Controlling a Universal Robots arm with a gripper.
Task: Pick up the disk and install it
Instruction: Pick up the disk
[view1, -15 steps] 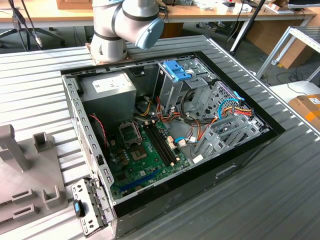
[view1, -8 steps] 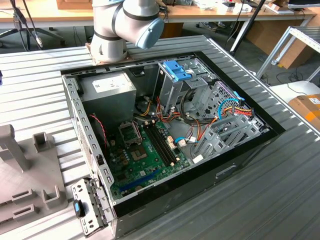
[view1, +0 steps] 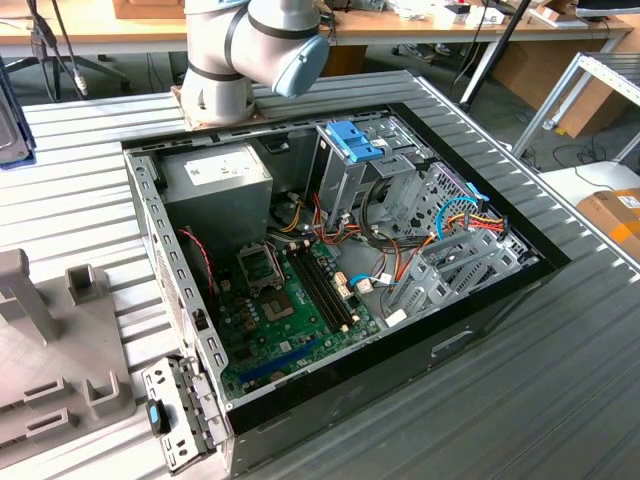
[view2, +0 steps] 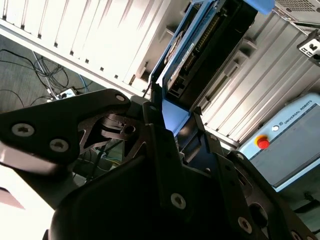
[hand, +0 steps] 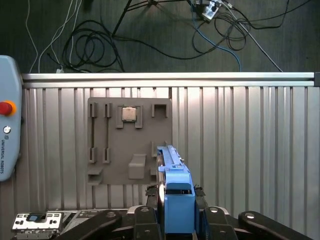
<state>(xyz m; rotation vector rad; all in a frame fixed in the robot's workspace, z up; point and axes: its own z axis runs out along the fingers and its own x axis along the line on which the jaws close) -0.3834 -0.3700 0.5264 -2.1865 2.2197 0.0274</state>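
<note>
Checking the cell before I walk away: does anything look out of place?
A metal latch with a blue tab sticks out, swung open, from a corner of the open computer case, toward the exterior view's left. The gripper is shut on the disk, held on edge. Nothing looks spilled.

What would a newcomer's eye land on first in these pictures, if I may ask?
In the exterior view, an open black computer case with a green motherboard sits on the ribbed metal table. In the first wrist view, the black gripper clamps the flat rectangular disk in its bright blue plastic frame, edge-on over that table.
</note>
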